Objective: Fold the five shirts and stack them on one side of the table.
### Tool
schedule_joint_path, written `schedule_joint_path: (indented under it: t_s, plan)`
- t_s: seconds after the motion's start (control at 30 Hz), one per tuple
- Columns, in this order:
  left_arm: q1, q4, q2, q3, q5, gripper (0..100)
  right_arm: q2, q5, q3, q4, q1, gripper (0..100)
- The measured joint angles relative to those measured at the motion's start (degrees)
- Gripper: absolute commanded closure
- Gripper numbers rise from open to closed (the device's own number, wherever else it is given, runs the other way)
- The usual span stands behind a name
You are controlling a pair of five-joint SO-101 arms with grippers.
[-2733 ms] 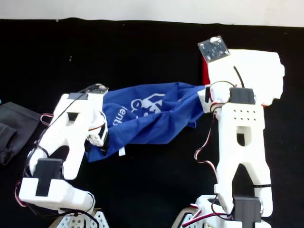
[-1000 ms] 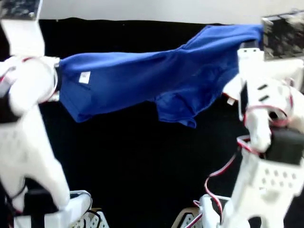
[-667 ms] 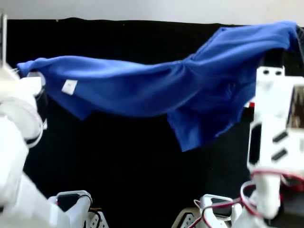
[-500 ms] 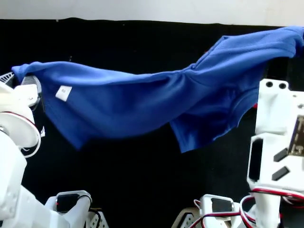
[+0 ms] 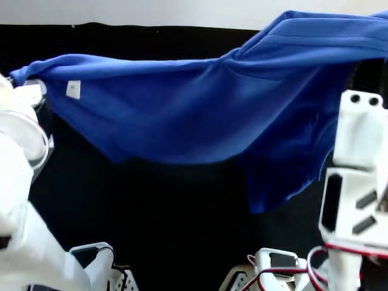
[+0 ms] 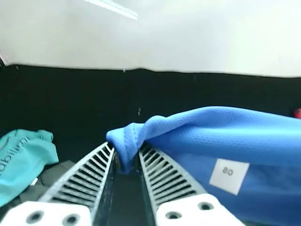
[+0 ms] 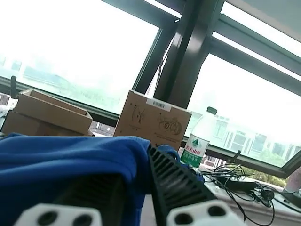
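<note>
**Shirt (image 5: 212, 109) hoisted higher and pulled wider**

Over the last half second the blue cloth has risen and spread, and its loose flap now hangs lower, toward 4 o'clock in the high view.

The black table (image 5: 182, 242) lies well below. The shirt hangs in the air, clear of it, spanning from 9 o'clock to 1 o'clock. The left gripper (image 6: 126, 151) pinches one bunched corner at 9 o'clock. The right gripper (image 7: 134, 165) is clamped on the far end near 2 o'clock. A teal shirt (image 6: 21, 160) lies on the table beyond the left gripper. A small white tag (image 5: 73, 89) sits near the left-held corner.

This looks like the spreading step before the fold. Next, both arms probably need to lower evenly, keeping the cloth taut so it lands flat.
</note>
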Motion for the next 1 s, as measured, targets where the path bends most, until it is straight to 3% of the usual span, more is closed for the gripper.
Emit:
schedule_joint_path:
  t_s: [0.37, 0.7, 1.0]
  plan:
    - [0.0, 0.4, -2.8, 3.1, 0.0, 99, -0.1, 0.0, -5.7, 0.4, -0.6, 99.3]
    - [0.0, 0.5, -13.3, 3.1, 0.0, 99, -0.3, 0.0, -20.5, 15.4, -6.0, 99.3]
    - [0.0, 0.5, -15.6, 4.2, 0.0, 99, 0.3, 0.0, -21.0, 17.3, -6.6, 99.3]
